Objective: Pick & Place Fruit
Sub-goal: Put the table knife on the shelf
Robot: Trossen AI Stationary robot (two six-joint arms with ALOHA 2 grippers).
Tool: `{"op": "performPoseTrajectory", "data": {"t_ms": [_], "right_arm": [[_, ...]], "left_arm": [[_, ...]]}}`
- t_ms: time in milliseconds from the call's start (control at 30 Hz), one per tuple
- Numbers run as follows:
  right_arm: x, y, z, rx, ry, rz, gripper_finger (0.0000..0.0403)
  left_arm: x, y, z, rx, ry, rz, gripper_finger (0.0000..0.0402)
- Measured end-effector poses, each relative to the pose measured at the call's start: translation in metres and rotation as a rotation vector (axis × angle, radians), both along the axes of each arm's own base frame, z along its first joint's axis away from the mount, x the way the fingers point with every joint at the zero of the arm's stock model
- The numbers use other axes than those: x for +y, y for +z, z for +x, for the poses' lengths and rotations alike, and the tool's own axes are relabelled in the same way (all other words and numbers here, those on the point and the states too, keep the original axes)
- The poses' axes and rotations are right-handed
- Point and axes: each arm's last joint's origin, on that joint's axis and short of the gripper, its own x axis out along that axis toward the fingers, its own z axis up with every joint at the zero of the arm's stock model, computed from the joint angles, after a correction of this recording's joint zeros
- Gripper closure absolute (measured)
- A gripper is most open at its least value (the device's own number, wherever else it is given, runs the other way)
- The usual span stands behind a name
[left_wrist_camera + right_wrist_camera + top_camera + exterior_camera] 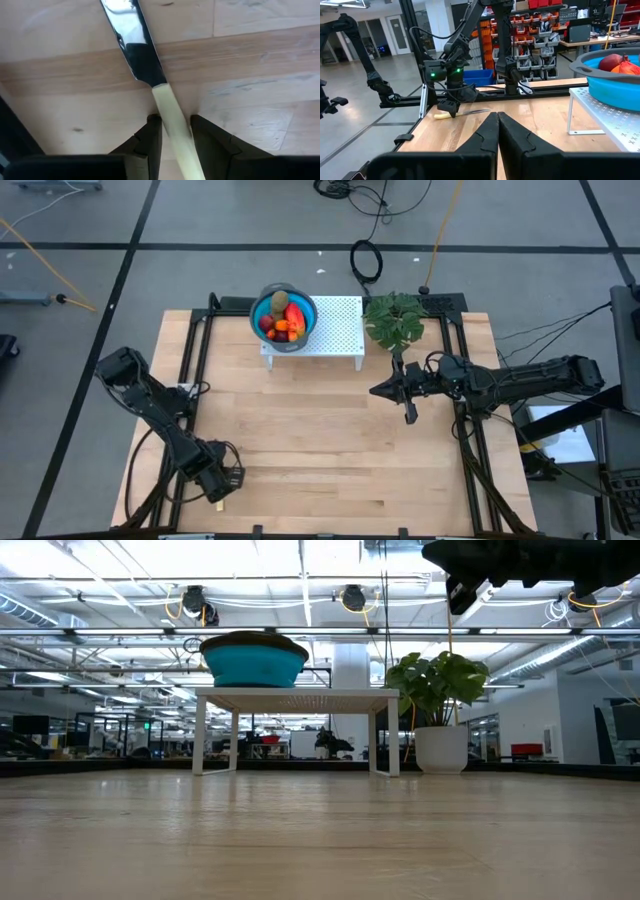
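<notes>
A grey floor [250, 270] with dark tape lines surrounds the table; ceiling lights [150, 555] and red shelf bins [535, 22] fill the room.

A round bowl [283, 310] of turquoise-blue plastic with a dark grey rim is seen on a small white stand [335, 330] patterned with fine rows of holes, at the far edge of the pale, light-grained wooden table [320, 430]. Red, orange and olive-brown are shown by the fruit pieces [281, 321] in the bowl. Deep green leaves are carried by the potted plant [438, 687], its pot [441, 749] white. A slim knife [150, 70] with a cream-yellow handle and mirror-bright silver blade is framed by black fingers [150, 142].
</notes>
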Motion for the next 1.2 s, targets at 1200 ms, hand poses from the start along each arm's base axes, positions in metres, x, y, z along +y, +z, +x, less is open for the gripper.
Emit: {"op": "performPoseTrajectory", "data": {"t_ms": [1200], "right_arm": [[0.028, 0.015, -0.005, -0.151, 0.281, 0.019, 0.0397]], "left_arm": [[0.019, 0.034, 0.063, -0.544, 0.104, 0.377, 0.0370]]}}
